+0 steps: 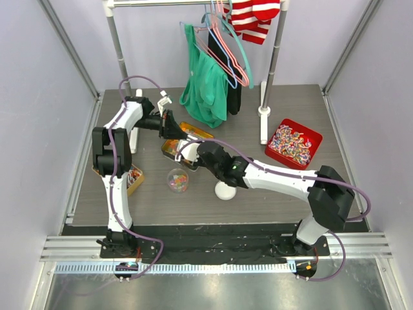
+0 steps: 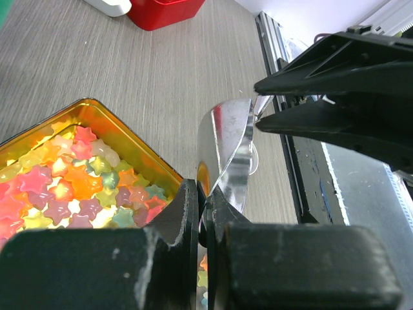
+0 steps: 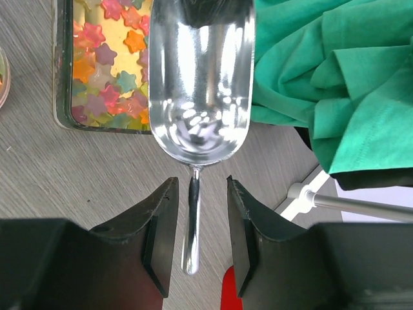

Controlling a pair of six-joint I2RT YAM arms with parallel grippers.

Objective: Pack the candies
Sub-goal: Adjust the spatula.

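The candies (image 2: pixel 64 187) are small star-shaped pieces in orange, yellow, green and pink, filling an open gold tin (image 1: pixel 173 150) whose rim (image 2: pixel 122 126) shows in the left wrist view. A shiny metal scoop (image 3: pixel 200 84) hangs empty over the tin's near end. My left gripper (image 2: pixel 205 200) is shut on the scoop's front lip (image 2: pixel 226 148). My right gripper (image 3: pixel 201 187) is open, and the scoop's handle (image 3: pixel 191 219) lies between its fingers without touching either one. More candies (image 1: pixel 178 181) sit in a small clear cup in front of the tin.
A red tray (image 1: pixel 293 143) of wrapped sweets stands at the right. A smaller gold tin (image 1: pixel 133 179) sits by the left arm and a white round lid (image 1: pixel 225 190) near the cup. A green shirt (image 1: pixel 206 90) hangs from the rack, close behind the tin.
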